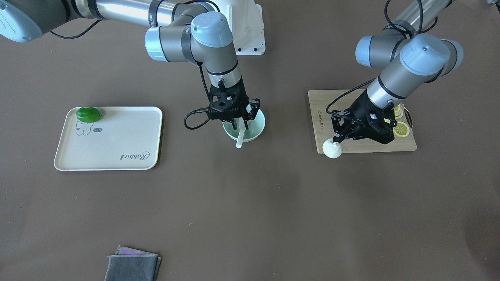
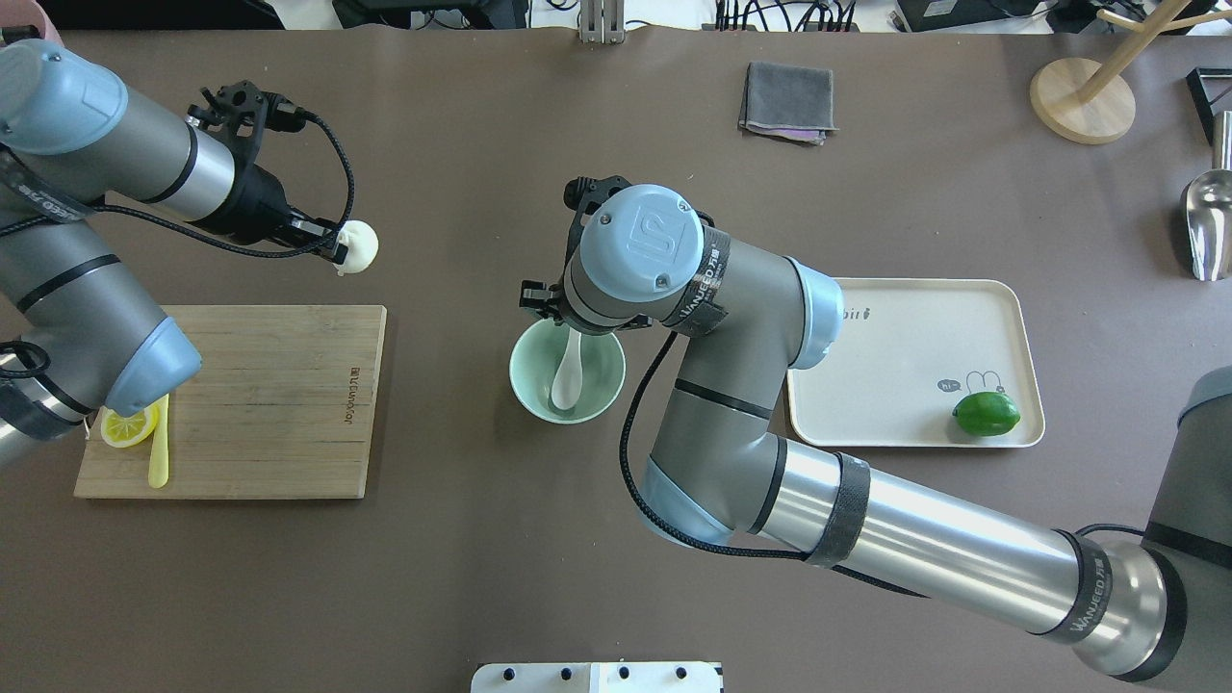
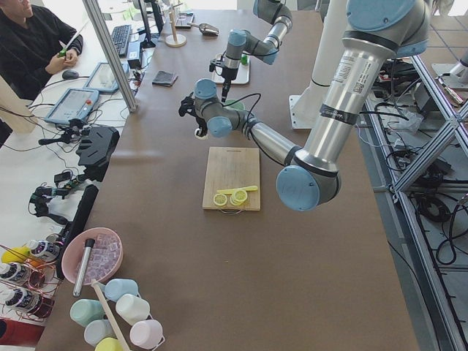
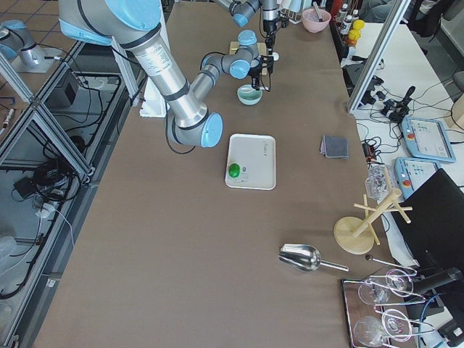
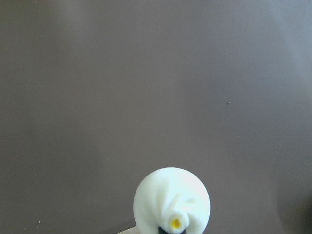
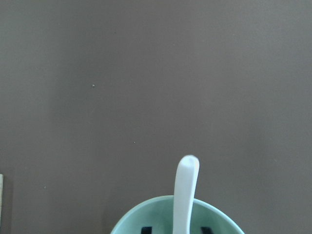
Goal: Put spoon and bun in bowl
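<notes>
Across the brown worktop [image 2: 452, 577]: open surface lies between the held bun and the bowl. A slip on that stretch would likely send the bun rolling away.
Right arm risk: its wrist hangs directly over the bowl. If it does not clear off, the left arm could well strike it on arrival.
Left tool [image 1: 338, 139]: closed on the small round white pleated bun [image 2: 358, 247], pinching it from one side rather than across the middle, as far as the front view shows. Such a shallow hold on a smooth round thing may give way under a quick swing.
Right tool [image 1: 244, 118]: fingers parted on either side of the spoon handle with a gap at each side, gripping nothing. Lifting out crooked could snag the handle.
Pale mint-green round bowl [image 2: 521, 380]: stands mid-worktop, well apart from the bamboo cutting board [image 2: 269, 404]. It looks light, so a knock could shove it.
Glossy white ceramic soup spoon [image 2: 565, 385]: scoop lies inside the bowl and the handle leans out over the far rim. A bun dropped on the handle might lever the spoon out.
</notes>
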You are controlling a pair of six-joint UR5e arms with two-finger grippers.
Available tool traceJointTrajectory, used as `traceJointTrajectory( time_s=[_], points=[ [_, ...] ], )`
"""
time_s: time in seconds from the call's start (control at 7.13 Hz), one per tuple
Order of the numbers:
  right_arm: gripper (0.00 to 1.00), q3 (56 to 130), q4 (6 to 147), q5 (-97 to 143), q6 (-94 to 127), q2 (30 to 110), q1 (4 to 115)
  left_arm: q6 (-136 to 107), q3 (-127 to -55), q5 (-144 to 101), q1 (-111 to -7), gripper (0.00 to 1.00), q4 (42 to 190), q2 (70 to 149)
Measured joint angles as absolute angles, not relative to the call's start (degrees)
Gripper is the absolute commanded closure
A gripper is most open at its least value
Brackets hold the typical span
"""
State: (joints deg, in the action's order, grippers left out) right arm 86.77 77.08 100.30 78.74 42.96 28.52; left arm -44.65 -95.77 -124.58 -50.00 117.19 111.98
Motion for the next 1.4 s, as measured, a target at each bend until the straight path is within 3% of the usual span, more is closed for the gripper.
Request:
traceJointTrajectory(
  time_s=[0.42,0.98,1.12,1.4],
  points=[
    [0.0,88.1,77.8,105.7,77.9,44.5,32.7,-54.2,-96.0,-123.5,-45.4,1.0,117.4,116.1],
    [0.0,95.8,78.6,118.4,63.5,57.4,44.5,-63.5,-96.8,-118.0,-34.8,1.0,117.5,121.0],
    [0.0,96.3,78.6,120.4,60.6,59.5,46.7,-64.9,-96.9,-117.7,-33.4,0.01,117.5,122.0],
    [0.0,98.6,78.5,122.5,55.9,63.9,49.3,-66.5,-96.6,-117.0,-31.5,0.02,117.4,123.9]
  ],
)
